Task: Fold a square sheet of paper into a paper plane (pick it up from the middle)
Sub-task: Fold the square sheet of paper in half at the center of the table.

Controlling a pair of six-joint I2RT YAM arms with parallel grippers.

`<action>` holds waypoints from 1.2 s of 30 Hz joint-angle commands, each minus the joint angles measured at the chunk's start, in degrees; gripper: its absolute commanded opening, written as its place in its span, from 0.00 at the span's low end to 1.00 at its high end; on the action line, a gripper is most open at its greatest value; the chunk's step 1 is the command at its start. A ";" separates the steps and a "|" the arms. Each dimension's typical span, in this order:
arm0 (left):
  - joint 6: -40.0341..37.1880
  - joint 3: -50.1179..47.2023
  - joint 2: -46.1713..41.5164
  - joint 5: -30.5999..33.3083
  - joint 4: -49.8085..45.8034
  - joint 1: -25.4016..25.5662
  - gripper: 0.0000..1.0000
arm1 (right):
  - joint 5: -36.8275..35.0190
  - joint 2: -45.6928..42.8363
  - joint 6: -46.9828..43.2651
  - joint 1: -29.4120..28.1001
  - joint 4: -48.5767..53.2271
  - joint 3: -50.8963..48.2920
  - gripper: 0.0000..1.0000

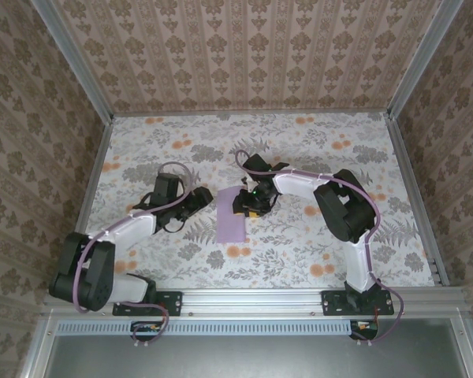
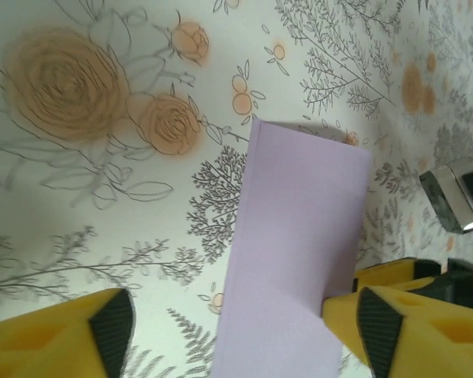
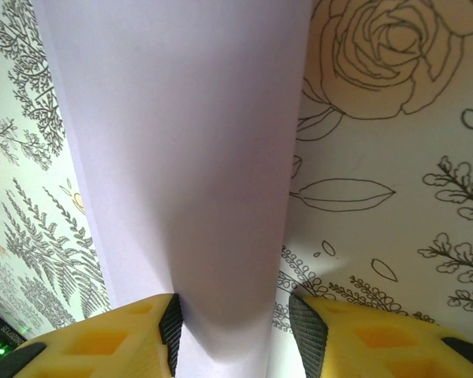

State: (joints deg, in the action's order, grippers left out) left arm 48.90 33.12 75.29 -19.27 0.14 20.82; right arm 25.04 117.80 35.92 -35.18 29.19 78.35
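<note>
Top view, sheet: The square sheet of paper [image 1: 231, 216] lies mid-table on the tablecloth [image 1: 315, 150]. It is folded to a narrow strip with its long axis 12-to-6 o'clock.
Top view, bearing: My left gripper [image 1: 201, 201] sits just beside the strip's 9 o'clock edge. My right gripper [image 1: 251, 206] hangs over its 1 o'clock corner and is the nearer one.
Top view, arm pose: Both my elbows are bent and both forearms angle inward toward the strip.
Left wrist, fingers: They are spread wide and pinch nothing.
Left wrist, sheet: The strip runs from 6 toward 12 o'clock between my fingers, close against the 3 o'clock one. I cannot tell whether it touches.
Right wrist, fingers: They stand apart and straddle the strip's 3 o'clock edge. The 9 o'clock pad [image 3: 172, 327] meets the paper and the 3 o'clock pad [image 3: 303, 331] sits just beside it, so I judge there is no firm pinch.
Right wrist, sheet: The long axis runs 6-to-12 o'clock, and the paper bows up between the pads.
Coming move: I judge that closing across the short axis would take the strip.
</note>
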 commanded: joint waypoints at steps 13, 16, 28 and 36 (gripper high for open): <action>-10.54 2.12 -2.30 1.10 -3.32 -1.40 1.00 | -10.68 14.33 -2.79 0.37 8.92 0.81 0.50; -9.74 2.59 -0.25 0.01 -2.04 -1.35 0.99 | -11.65 15.31 -3.06 0.37 9.96 1.53 0.53; -5.93 3.75 7.34 -3.51 1.22 -1.31 0.80 | -13.25 18.24 -3.99 0.37 11.58 3.29 0.53; -7.18 3.70 7.93 -4.64 4.40 0.95 0.63 | -13.85 19.04 -3.80 0.37 11.87 3.84 0.53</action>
State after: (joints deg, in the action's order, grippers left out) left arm 42.37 35.73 82.67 -22.72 2.31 20.58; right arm 25.69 124.38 34.20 -35.03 40.58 87.70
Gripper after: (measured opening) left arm 0.657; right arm 0.525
